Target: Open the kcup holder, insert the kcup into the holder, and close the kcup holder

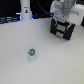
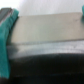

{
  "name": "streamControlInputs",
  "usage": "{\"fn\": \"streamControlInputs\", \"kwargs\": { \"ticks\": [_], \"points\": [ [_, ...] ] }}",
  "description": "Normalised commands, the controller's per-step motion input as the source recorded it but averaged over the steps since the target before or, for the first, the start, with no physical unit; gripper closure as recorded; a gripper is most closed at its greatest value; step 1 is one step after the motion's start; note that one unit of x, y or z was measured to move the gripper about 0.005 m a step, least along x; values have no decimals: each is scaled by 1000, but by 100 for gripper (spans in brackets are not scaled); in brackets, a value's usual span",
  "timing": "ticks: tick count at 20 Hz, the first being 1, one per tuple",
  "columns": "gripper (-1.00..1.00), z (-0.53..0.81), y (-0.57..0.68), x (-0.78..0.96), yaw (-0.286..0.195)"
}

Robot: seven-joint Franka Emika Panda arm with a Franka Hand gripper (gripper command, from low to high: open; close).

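The black boxy unit with stacked front panels at the exterior view's upper right is part of my gripper; no kcup holder can be made out there. My gripper's white housing (image 1: 64, 18) is right over it. The wrist view is filled by a beige-grey panel with grey and dark parts below, very close and blurred, with a teal finger (image 2: 5, 40) at each edge. The jaws are wide apart. The kcup (image 1: 32, 52), a tiny white cup with a green top, stands alone on the table, well away from the gripper toward the exterior view's left.
A white upright object (image 1: 25, 11) with a blue glow stands at the back of the table (image 1: 55, 62). Dark equipment (image 1: 7, 19) lines the back left edge.
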Motion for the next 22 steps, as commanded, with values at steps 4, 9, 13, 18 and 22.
{"fn": "streamControlInputs", "kwargs": {
  "ticks": [4, 9, 13, 18, 22],
  "points": [
    [100, 202, -281, 976, -53],
    [100, 202, -291, 961, -60],
    [100, 186, -306, 948, -67],
    [100, 203, -302, 952, -66],
    [100, 207, -314, 945, -68]
  ]
}}
